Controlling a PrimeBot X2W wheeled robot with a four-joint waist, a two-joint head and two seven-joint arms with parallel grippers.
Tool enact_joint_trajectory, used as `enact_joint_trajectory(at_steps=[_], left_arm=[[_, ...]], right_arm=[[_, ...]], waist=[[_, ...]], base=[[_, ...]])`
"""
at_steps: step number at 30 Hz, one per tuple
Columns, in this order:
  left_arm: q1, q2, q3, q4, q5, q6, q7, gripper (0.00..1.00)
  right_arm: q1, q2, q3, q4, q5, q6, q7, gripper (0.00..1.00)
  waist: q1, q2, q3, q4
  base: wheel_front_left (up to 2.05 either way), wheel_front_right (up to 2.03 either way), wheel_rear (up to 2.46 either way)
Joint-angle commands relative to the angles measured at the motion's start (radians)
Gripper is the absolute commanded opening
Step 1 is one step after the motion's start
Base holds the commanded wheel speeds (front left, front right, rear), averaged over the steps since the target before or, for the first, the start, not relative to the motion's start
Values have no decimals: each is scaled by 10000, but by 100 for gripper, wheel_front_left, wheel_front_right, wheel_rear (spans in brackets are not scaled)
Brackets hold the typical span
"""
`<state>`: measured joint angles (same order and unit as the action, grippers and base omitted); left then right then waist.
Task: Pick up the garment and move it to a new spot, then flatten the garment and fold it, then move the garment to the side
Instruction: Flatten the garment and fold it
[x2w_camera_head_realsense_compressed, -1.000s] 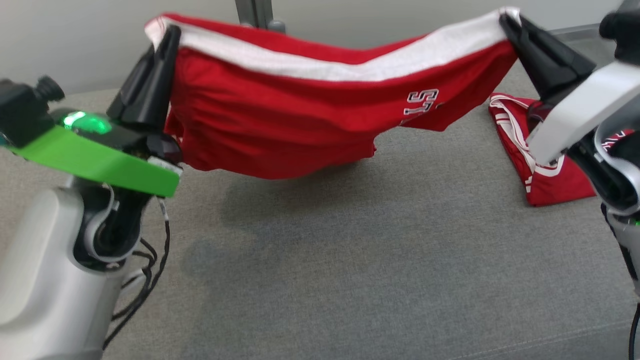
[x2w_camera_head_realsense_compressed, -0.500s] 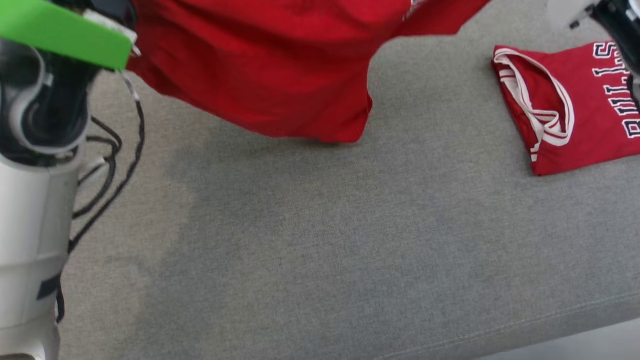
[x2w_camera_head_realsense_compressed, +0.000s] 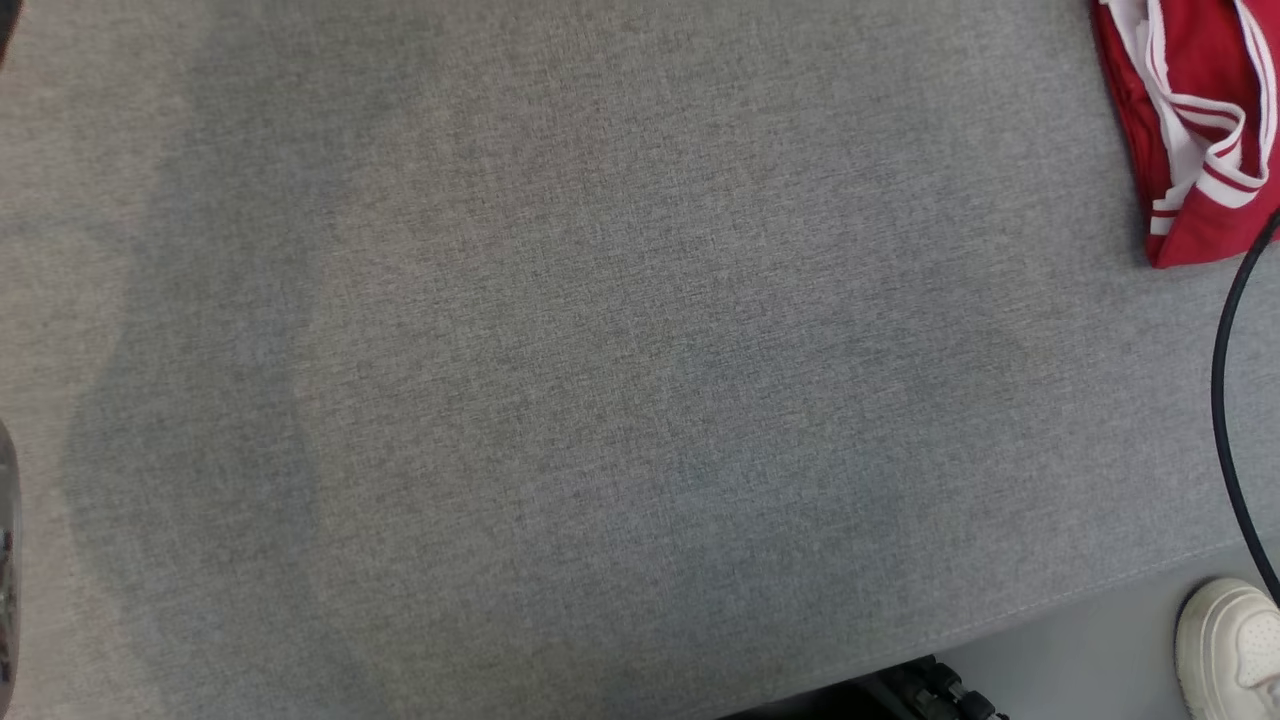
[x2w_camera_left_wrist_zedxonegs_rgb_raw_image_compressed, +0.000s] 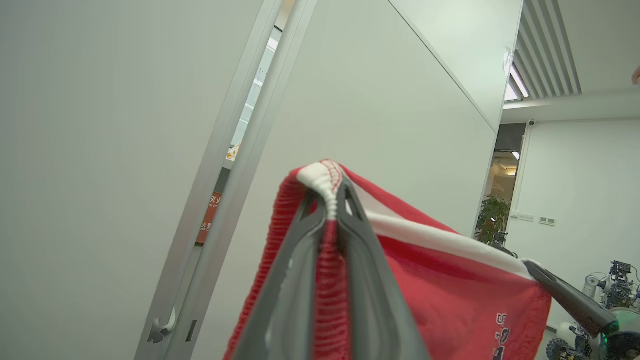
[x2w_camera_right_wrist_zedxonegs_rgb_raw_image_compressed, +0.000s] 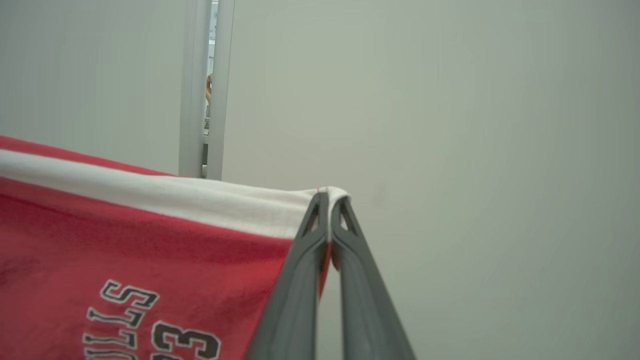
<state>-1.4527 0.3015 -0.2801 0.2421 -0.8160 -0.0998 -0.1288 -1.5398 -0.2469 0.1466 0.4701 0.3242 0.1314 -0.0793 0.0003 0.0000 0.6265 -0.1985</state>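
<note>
- The pickup looks done: the red shorts (x2w_camera_left_wrist_zedxonegs_rgb_raw_image_compressed: 440, 290) hang in the air, well above the grey fabric tabletop (x2w_camera_head_realsense_compressed: 600, 400), stretched along their white side stripe between the two grippers.
- The left gripper (x2w_camera_left_wrist_zedxonegs_rgb_raw_image_compressed: 329, 199) is clamped shut on one gathered end of the waistband, with the cloth pinched between its fingers.
- The right gripper (x2w_camera_right_wrist_zedxonegs_rgb_raw_image_compressed: 330, 202) is closed tight on a leg hem, and the printed lettering hangs just below the stripe beside it.
- I judge the task to be in its first part, carrying the shorts to a new spot. Laying them down, flattening, folding and moving them aside all remain.
- A folded red jersey (x2w_camera_head_realsense_compressed: 1200, 120) with white trim lies at the far right of the tabletop. The shorts should land well apart from it.
- A black cable (x2w_camera_head_realsense_compressed: 1225, 400) hangs along the right edge, near the jersey, and could snag cloth or an arm.
- A person's white shoe (x2w_camera_head_realsense_compressed: 1230, 650) stands on the floor just off the tabletop's near right corner.
- Behind the shorts are a pale wall and an aluminium door frame (x2w_camera_left_wrist_zedxonegs_rgb_raw_image_compressed: 235, 175), close enough to matter if the arms reach forward.
</note>
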Motion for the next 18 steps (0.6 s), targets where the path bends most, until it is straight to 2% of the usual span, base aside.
enact_joint_trajectory(at_steps=[1, 4, 10, 15, 18], left_arm=[[-368, 29, 125, 97, 4, -64, -270, 0], [-486, -91, 228, 296, -224, -174, -732, 0], [1166, 240, -596, 420, -386, -323, -1066, 0], [3516, 617, -1167, -336, -1206, -318, -1296, 0], [5167, 816, -1146, -866, -1554, -319, -1360, 0]], right_arm=[[-280, 27, -148, 153, -202, -16, -347, 0], [-396, -60, -120, 469, -475, -19, -851, 0], [932, -612, 1402, 545, -439, -17, -847, 0], [3094, -1484, 2666, -416, 543, -17, -315, 0], [4605, -2035, 2750, -1287, 1449, -17, 478, 0]], waist=[[-3, 0, 876, -297], [-3, 0, 869, -207], [-3, 0, 583, 65], [-3, 0, -271, 314], [-3, 0, -988, 426]], base=[[0, 0, 0], [0, 0, 0], [0, 0, 0], [0, 0, 0], [0, 0, 0]])
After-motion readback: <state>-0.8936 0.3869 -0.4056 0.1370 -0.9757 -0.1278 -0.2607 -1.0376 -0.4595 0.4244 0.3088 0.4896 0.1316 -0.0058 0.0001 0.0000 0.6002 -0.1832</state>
